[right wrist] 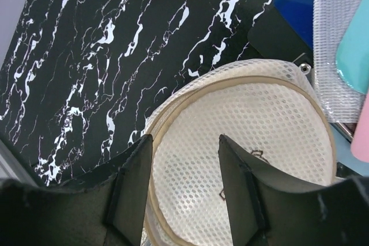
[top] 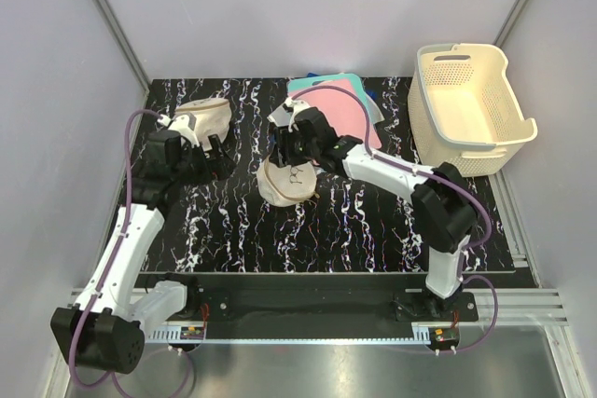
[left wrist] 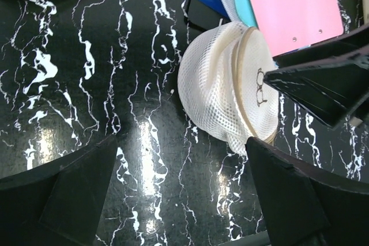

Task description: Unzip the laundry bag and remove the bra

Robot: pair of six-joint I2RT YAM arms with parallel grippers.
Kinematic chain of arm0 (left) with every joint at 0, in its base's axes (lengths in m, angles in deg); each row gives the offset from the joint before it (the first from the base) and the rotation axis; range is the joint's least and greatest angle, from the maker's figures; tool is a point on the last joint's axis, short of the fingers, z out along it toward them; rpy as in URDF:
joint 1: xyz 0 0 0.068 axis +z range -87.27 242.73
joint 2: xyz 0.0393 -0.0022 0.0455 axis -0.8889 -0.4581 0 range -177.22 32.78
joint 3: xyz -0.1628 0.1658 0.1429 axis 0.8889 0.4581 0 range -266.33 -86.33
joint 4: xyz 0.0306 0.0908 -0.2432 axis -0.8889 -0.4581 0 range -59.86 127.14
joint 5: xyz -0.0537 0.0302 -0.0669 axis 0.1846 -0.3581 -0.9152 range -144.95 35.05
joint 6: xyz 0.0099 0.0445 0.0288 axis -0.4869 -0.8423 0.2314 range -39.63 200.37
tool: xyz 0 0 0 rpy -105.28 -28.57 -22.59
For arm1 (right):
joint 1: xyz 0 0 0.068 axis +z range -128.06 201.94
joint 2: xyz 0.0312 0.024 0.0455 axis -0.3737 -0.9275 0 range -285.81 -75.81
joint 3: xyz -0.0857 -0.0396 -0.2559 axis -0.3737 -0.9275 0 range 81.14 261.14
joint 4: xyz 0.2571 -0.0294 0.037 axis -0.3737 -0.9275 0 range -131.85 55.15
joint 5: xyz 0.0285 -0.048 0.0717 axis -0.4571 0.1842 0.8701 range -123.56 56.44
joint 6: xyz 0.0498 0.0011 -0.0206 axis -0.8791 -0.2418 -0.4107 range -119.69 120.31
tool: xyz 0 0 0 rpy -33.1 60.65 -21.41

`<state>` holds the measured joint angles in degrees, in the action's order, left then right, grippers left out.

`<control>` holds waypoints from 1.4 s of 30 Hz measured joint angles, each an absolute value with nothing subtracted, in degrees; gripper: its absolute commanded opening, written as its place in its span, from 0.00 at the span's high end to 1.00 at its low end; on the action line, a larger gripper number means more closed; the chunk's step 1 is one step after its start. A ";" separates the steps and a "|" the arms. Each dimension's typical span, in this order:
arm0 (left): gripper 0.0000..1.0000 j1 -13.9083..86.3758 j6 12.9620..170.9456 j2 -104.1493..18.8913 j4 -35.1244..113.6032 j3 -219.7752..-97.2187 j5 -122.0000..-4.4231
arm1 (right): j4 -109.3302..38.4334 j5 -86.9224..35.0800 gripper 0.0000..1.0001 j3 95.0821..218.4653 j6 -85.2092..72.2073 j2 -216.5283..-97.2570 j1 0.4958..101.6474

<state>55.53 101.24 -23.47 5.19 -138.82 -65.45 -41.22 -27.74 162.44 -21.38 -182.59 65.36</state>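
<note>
Lying beneath right claw (right wrist: 184, 148): laundry bag (right wrist: 259, 119).

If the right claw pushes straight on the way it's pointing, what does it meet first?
Most likely the round cream mesh laundry bag, directly ahead of the right claw; whether it already touches is unclear.

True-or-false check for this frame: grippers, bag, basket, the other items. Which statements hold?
1. The left gripper is wide open and holds nothing. True.
2. The laundry bag lies inside the basket. False: it lies on the table, under the right gripper.
3. A second cream pouch lies near the left gripper. True.
4. The pink sheet lies at the table's near edge. False: it lies at the far edge, behind the laundry bag.
</note>
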 measured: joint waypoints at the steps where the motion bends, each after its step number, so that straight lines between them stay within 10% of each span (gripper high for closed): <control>1: 0.01 55.64 101.17 -23.47 5.04 -138.62 -65.39 | -41.22 -27.39 0.44 163.00 -21.58 -183.56 65.39; 34: 0.01 56.08 100.69 -23.47 4.19 -138.18 -65.19 | -45.36 -24.94 0.54 169.63 -22.89 -192.34 68.42; 42: 0.01 56.08 100.69 -23.47 4.06 -137.31 -65.21 | -48.96 -25.42 0.82 172.82 -22.21 -195.25 69.98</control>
